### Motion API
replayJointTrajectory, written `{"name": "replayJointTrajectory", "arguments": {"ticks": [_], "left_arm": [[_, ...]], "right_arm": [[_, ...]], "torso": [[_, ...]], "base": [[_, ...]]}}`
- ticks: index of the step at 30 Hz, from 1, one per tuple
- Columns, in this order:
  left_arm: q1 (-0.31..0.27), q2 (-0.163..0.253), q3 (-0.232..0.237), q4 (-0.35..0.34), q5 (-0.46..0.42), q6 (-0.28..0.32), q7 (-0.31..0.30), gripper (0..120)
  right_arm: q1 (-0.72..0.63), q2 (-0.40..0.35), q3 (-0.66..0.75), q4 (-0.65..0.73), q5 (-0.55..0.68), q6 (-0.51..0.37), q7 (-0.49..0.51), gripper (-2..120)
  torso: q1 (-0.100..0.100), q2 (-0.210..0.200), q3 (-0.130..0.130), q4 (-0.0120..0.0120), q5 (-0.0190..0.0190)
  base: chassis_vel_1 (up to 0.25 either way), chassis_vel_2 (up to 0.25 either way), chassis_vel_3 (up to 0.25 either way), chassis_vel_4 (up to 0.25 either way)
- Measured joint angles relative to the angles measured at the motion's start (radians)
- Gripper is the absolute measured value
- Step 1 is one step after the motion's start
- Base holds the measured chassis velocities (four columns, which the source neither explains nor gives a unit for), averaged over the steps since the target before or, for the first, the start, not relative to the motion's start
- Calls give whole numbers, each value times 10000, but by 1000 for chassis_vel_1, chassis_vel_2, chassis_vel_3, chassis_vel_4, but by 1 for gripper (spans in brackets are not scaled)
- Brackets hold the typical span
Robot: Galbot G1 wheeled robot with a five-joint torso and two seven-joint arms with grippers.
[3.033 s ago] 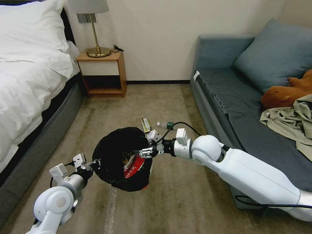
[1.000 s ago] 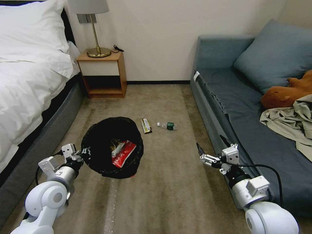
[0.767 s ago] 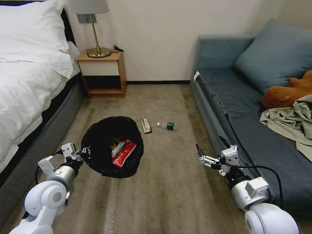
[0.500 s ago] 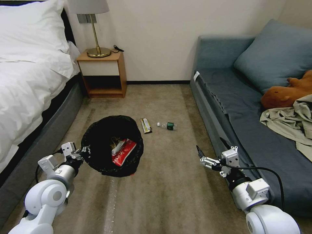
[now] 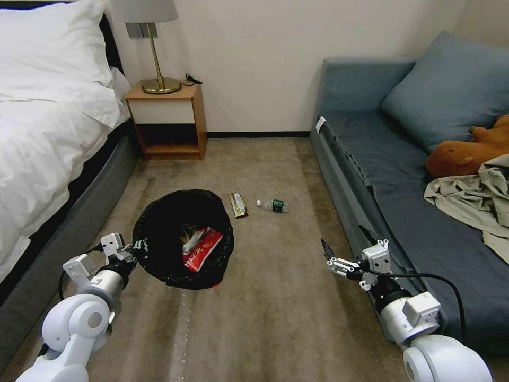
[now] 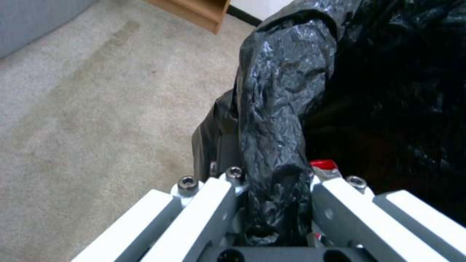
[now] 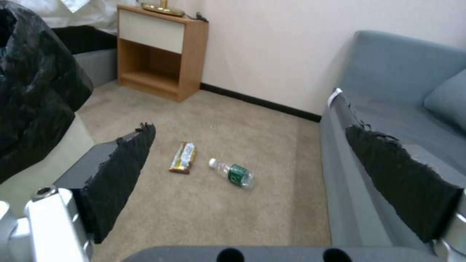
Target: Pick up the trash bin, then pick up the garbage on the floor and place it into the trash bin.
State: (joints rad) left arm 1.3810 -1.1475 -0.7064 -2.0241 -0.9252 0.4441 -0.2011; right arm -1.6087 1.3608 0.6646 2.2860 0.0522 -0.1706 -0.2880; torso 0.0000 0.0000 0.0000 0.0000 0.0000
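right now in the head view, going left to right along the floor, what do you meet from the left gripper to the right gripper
left gripper, clamped on the rim → round trash bin in a glossy black plastic bag → red-and-white snack packet inside it → dark gold-printed wrapper on the carpet → small clear green-labelled bottle → right gripper, open above the carpet

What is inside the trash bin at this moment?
Inside the trash bin, held at its rim by the left gripper, lie a red-and-white snack packet and a brownish scrap beside it. The packet and the dark bag hide whatever lies underneath.
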Motion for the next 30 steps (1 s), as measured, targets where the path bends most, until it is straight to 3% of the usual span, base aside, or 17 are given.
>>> {"name": "replayJointTrajectory", "arguments": {"ticks": [11,30], "left_arm": [[87,-86,-32,-80,41,-9,3,2],[116,-3,-55,-49,34,-51,26,2]], "right_arm": [[-121,-68,81,-9,88,212,-41,100],[-291,7,74,-77,127,474,-178,100]], "torso": [[-1,0,-1,0,0],[0,0,1,1,-1]], "base": [[-26,37,31,-27],[-140,142,146,-141]]}}
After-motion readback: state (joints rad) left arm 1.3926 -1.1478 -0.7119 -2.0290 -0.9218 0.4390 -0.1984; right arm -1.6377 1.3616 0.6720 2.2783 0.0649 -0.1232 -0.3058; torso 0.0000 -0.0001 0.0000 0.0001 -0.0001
